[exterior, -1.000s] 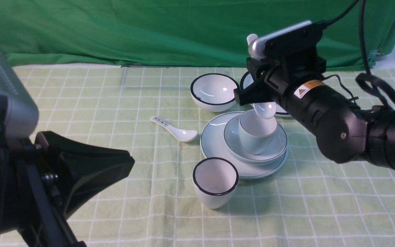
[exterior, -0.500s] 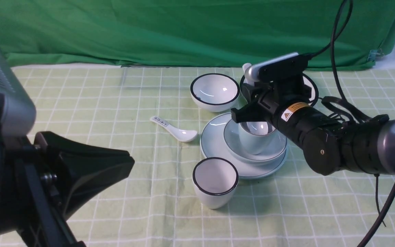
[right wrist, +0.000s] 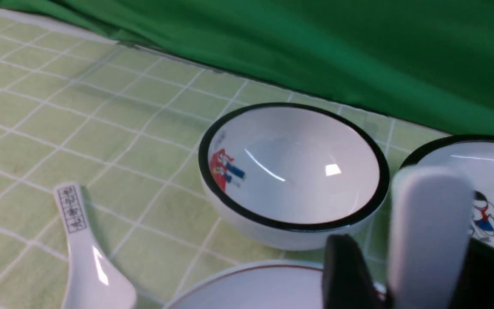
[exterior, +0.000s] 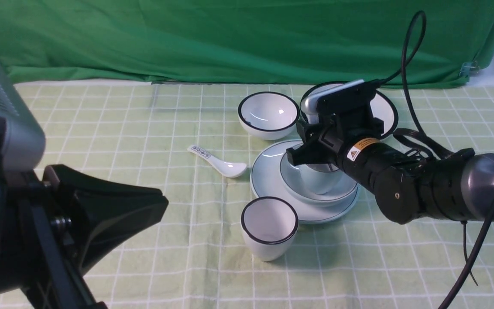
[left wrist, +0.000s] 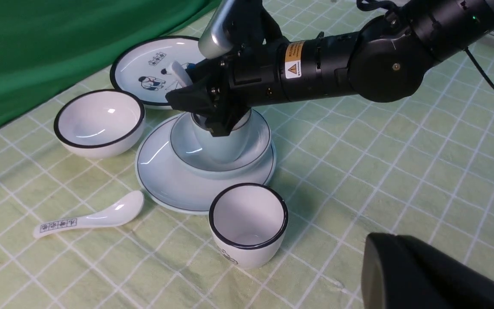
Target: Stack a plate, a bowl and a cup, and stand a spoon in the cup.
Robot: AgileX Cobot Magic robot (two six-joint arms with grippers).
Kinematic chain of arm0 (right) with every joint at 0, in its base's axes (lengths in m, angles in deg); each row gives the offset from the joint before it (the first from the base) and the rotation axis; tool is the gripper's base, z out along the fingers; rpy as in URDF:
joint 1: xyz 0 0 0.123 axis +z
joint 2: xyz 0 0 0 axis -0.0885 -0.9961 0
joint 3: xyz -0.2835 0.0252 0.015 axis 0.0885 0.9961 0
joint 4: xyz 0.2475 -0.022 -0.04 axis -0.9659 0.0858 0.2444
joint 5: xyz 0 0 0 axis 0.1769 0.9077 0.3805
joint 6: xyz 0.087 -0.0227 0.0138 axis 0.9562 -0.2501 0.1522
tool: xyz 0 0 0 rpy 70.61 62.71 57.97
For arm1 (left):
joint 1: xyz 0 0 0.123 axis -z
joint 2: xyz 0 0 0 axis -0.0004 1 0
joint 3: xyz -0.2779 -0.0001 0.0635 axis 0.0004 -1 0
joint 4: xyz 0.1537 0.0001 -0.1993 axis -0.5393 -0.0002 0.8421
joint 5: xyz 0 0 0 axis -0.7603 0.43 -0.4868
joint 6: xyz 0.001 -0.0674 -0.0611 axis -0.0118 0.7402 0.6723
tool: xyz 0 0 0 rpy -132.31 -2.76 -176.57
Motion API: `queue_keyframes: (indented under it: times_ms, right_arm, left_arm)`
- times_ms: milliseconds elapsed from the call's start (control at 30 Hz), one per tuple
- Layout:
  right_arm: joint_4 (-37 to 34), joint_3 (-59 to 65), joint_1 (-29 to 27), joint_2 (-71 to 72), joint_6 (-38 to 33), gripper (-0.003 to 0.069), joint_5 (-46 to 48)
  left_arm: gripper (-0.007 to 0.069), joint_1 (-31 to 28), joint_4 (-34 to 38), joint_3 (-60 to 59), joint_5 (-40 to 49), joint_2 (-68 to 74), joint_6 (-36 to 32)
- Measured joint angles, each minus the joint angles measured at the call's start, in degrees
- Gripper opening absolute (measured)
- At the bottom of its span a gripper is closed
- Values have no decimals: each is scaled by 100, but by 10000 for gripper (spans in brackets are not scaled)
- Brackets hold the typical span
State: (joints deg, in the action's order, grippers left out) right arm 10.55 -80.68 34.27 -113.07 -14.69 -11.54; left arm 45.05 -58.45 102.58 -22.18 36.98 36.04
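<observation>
The pale plate (exterior: 266, 180) lies mid-table with the wide shallow bowl (exterior: 290, 174) on it and the small pale cup (exterior: 315, 182) in the bowl. The stack also shows in the left wrist view: plate (left wrist: 161, 180), bowl (left wrist: 187, 148), cup (left wrist: 221, 146). My right gripper (exterior: 311, 156) sits right over the cup's mouth, opening to let go of the plain white spoon (left wrist: 177, 73), whose handle (right wrist: 427, 231) stands up between the fingers (right wrist: 345, 274). The spoon's lower end is hidden behind the gripper. My left gripper (exterior: 161, 206) hangs shut and empty at the near left, also seen in its wrist view (left wrist: 371, 257).
A black-rimmed bowl (exterior: 268, 112) and a black-rimmed plate with figures (exterior: 384, 109) stand behind the stack. A black-rimmed cup (exterior: 268, 225) stands just in front of the plate. A printed-handle spoon (exterior: 219, 161) lies left of the plate. Green cloth hangs at the back.
My right gripper has come down and slightly toward me with the spoon. The spoon's scoop, earlier visible above the cup, is now hidden at the cup's mouth. The left arm has not moved.
</observation>
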Motion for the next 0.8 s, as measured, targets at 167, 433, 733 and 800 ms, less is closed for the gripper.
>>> queue_keyframes:
  times_ms: [167, 433, 733, 800]
  right_arm:
    - [0, 5, 0, 871, -110, 440, 708]
    - [0, 5, 0, 3316, -162, 346, 4410]
    - [5, 893, 0, 5376, 429, 30, 6537]
    - [5, 1110, 0, 5798, 679, 30, 6829]
  left_arm:
    - [1, 0, -99, 0, 0, 0, -11]
    - [1, 0, -443, -501, -1018, -765, -184]
    - [1, 0, -457, -2489, -3397, -2119, -159]
    - [1, 0, -457, -2872, -3731, -2174, -159]
